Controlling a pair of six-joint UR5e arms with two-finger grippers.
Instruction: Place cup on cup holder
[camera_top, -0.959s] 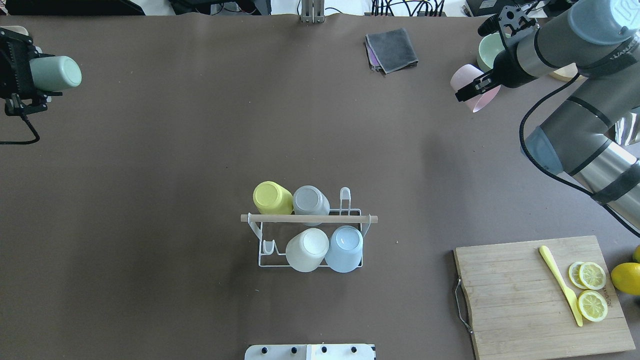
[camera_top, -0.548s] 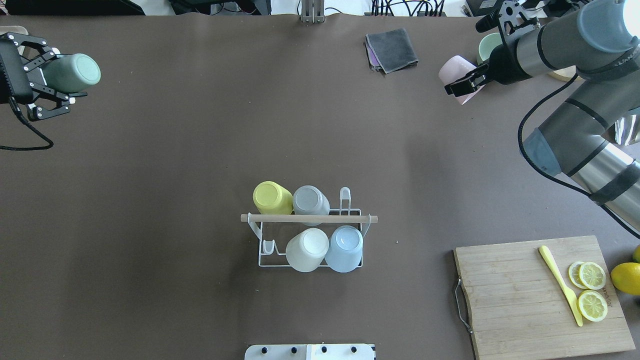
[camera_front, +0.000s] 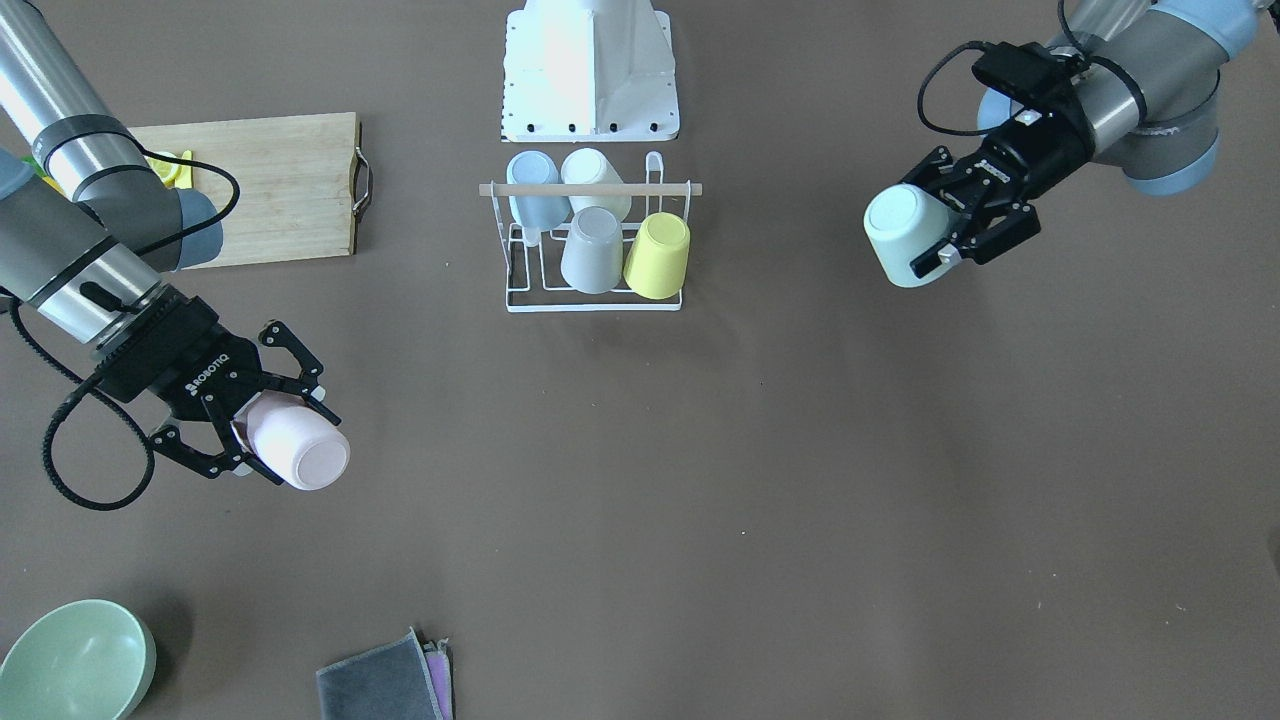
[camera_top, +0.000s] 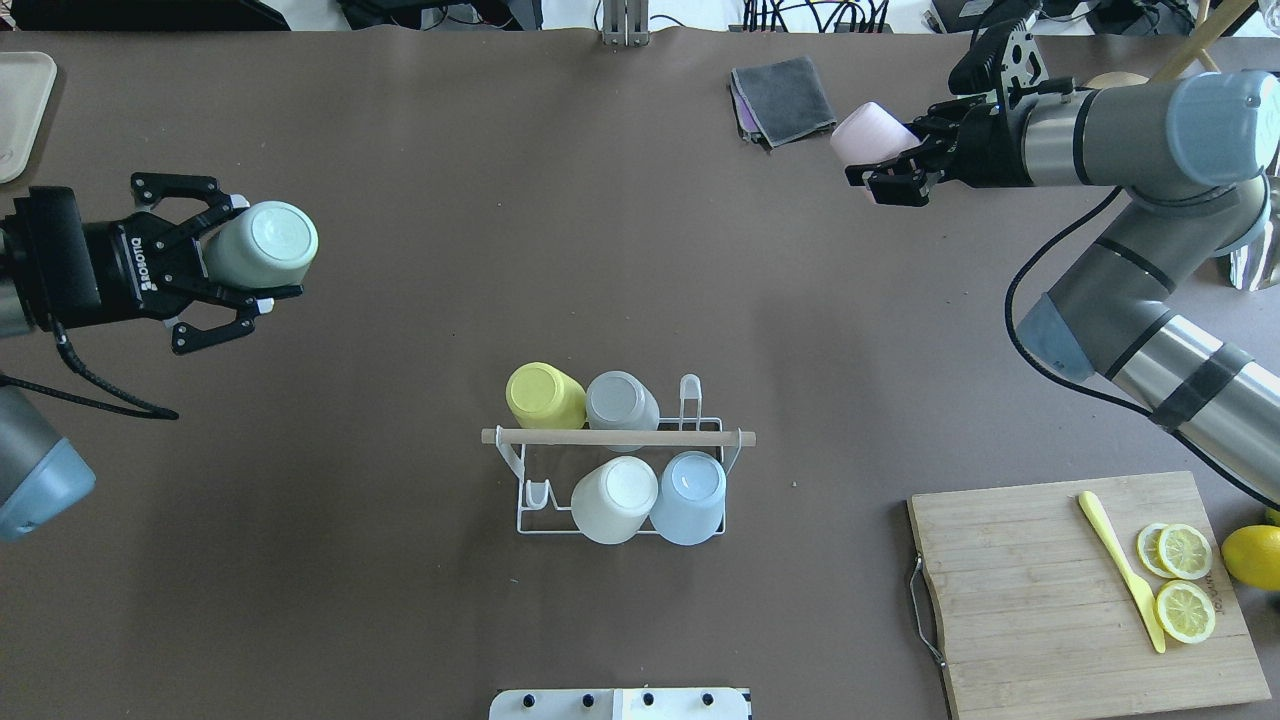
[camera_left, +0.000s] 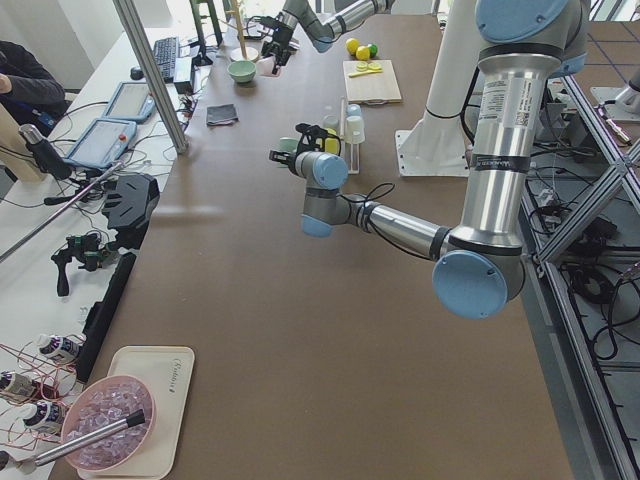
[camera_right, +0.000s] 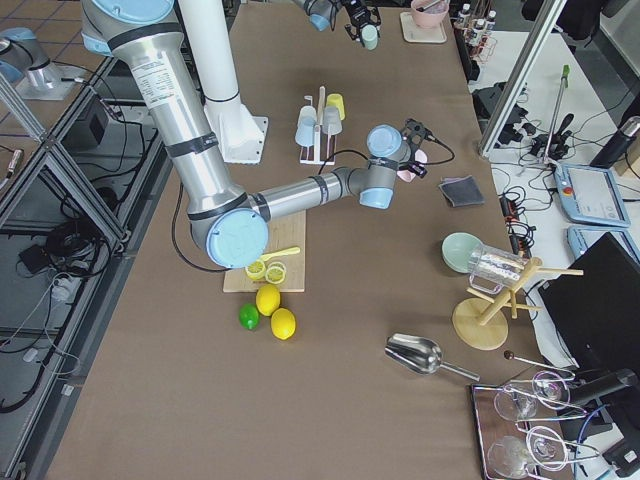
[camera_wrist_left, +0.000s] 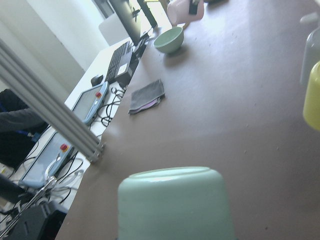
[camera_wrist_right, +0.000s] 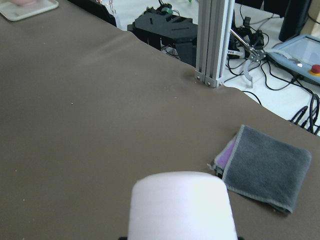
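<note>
The cup holder (camera_top: 524, 523), a white wire rack with a wooden rod (camera_top: 618, 437), stands at the table's middle. It holds a yellow cup (camera_top: 543, 395), a grey cup (camera_top: 621, 399), a white cup (camera_top: 614, 498) and a blue cup (camera_top: 688, 495), all upside down. Two prongs are bare, at the far right (camera_top: 690, 392) and the near left (camera_top: 537, 493). My left gripper (camera_top: 250, 252) is shut on a pale green cup (camera_top: 262, 243), held on its side far left of the rack. My right gripper (camera_top: 885, 160) is shut on a pink cup (camera_top: 868, 133) at the far right.
A folded grey cloth (camera_top: 783, 98) lies at the far edge beside the pink cup. A wooden cutting board (camera_top: 1030, 600) with a yellow knife (camera_top: 1120, 583) and lemon slices (camera_top: 1184, 580) lies near right. A green bowl (camera_front: 75, 660) and a beige tray (camera_top: 20, 110) sit in the far corners.
My left gripper has moved right and nearer, high over the table, with the green cup. My right gripper has moved left with the pink cup, toward the grey cloth.
</note>
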